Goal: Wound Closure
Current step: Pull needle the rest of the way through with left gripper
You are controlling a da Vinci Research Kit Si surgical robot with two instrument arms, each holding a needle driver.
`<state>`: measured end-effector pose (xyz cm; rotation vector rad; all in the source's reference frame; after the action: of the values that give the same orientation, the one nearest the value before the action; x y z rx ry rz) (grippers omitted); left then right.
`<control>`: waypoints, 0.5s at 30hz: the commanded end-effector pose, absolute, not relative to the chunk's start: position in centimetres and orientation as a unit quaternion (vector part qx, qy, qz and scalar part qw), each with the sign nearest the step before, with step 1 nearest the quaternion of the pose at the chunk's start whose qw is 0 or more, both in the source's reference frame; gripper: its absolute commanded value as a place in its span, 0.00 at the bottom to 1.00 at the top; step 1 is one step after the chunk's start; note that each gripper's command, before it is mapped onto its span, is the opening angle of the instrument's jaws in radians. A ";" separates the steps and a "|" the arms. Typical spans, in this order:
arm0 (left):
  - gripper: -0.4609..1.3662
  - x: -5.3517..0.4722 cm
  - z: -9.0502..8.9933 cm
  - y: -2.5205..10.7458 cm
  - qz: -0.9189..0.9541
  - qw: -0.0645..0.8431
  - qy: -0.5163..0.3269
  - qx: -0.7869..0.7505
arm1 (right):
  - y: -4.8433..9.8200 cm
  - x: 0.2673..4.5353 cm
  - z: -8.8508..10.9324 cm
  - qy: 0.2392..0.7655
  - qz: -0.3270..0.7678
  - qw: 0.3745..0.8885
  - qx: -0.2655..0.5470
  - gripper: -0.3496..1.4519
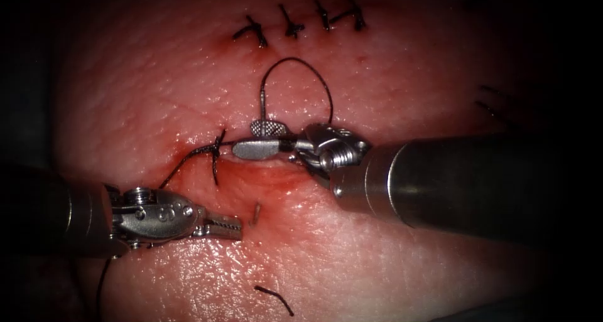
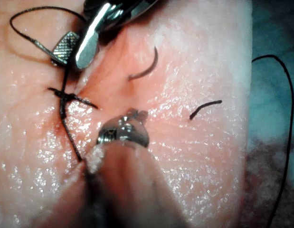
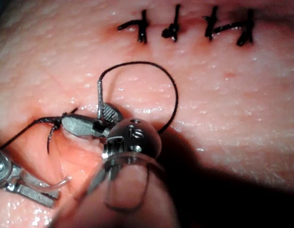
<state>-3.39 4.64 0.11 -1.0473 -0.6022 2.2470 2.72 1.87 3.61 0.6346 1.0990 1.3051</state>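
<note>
My right tool [image 1: 245, 140] reached in level from the side, wrist bent. Its jaws stood parted over the red open cut [image 1: 267, 165] in the pale glistening tissue [image 1: 402, 77] and gripped nothing. The curved steel needle [image 1: 262, 108] was in the tissue. Its tail rose just behind my upper jaw, trailing a loop of black thread [image 1: 314, 77]. My left tool [image 1: 240, 226] lay low and flat, jaws slightly parted and empty, just short of the needle's tip, which poked out ahead of them. A black knotted stitch [image 1: 217, 147] sat just beyond my right jaw tips. The left wrist view showed the needle's exposed curve. The endoscope view showed red fluid [image 1: 279, 184] beside the cut, a row of finished black stitches [image 1: 295, 24] and a short cut thread end [image 1: 274, 299].
</note>
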 end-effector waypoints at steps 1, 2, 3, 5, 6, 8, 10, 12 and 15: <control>0.16 -3.39 0.1 4.6 0.842 0.290 -0.228 -0.394 | 1.9 2.73 3.6 0.479 0.569 0.609 0.274 0.65; 0.16 -3.39 0.1 4.6 0.842 0.290 -0.228 -0.394 | 1.9 2.74 3.6 0.480 0.572 0.608 0.272 0.64; 0.16 -3.39 0.1 4.6 0.842 0.290 -0.228 -0.394 | 2.0 2.74 3.6 0.479 0.573 0.607 0.271 0.63; 0.16 -3.39 0.1 4.6 0.842 0.290 -0.228 -0.394 | 2.0 2.75 3.6 0.480 0.575 0.606 0.269 0.60; 0.16 -3.39 0.1 4.6 0.842 0.289 -0.228 -0.394 | 2.0 2.76 3.6 0.479 0.576 0.605 0.268 0.58; 0.16 -3.38 0.1 4.6 0.842 0.289 -0.228 -0.394 | 2.0 2.77 3.7 0.480 0.577 0.605 0.265 0.52; 0.17 -3.37 0.1 4.6 0.842 0.288 -0.229 -0.394 | 2.1 2.76 3.7 0.482 0.577 0.605 0.263 0.53; 0.17 -3.36 0.1 4.6 0.842 0.288 -0.229 -0.394 | 2.1 2.76 3.8 0.481 0.576 0.607 0.262 0.53; 0.18 -3.34 0.1 4.6 0.841 0.290 -0.232 -0.394 | 2.1 2.74 3.8 0.474 0.574 0.614 0.262 0.53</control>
<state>-3.34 4.63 0.08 -1.0523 -0.6141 2.2490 2.74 2.08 3.79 0.6027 1.0957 1.3274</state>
